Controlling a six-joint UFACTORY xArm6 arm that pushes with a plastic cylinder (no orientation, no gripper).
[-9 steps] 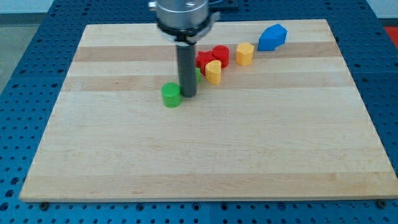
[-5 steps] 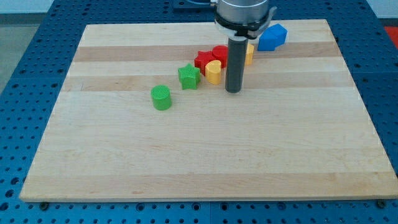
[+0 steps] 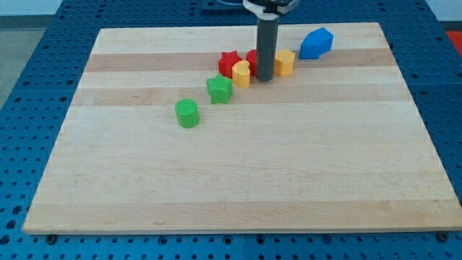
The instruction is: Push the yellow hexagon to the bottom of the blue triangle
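Note:
The yellow hexagon [image 3: 284,62] sits near the view's top, right of centre. The blue triangle [image 3: 316,42] lies up and to the right of it, near the board's top edge. My tip [image 3: 264,78] is just left of the yellow hexagon, close to or touching it, with the rod hiding most of a red block [image 3: 253,59]. A yellow rounded block [image 3: 241,74] sits just left of my tip, with a red star [image 3: 229,62] behind it.
A green star [image 3: 219,89] lies left of and below the yellow rounded block. A green cylinder [image 3: 187,113] lies further down-left. The wooden board [image 3: 238,173] rests on a blue perforated table.
My tip moved from beside the green cylinder rightward, then up toward the top, ending between the yellow rounded block and the yellow hexagon. The green cylinder, red star and yellow rounded block shifted left.

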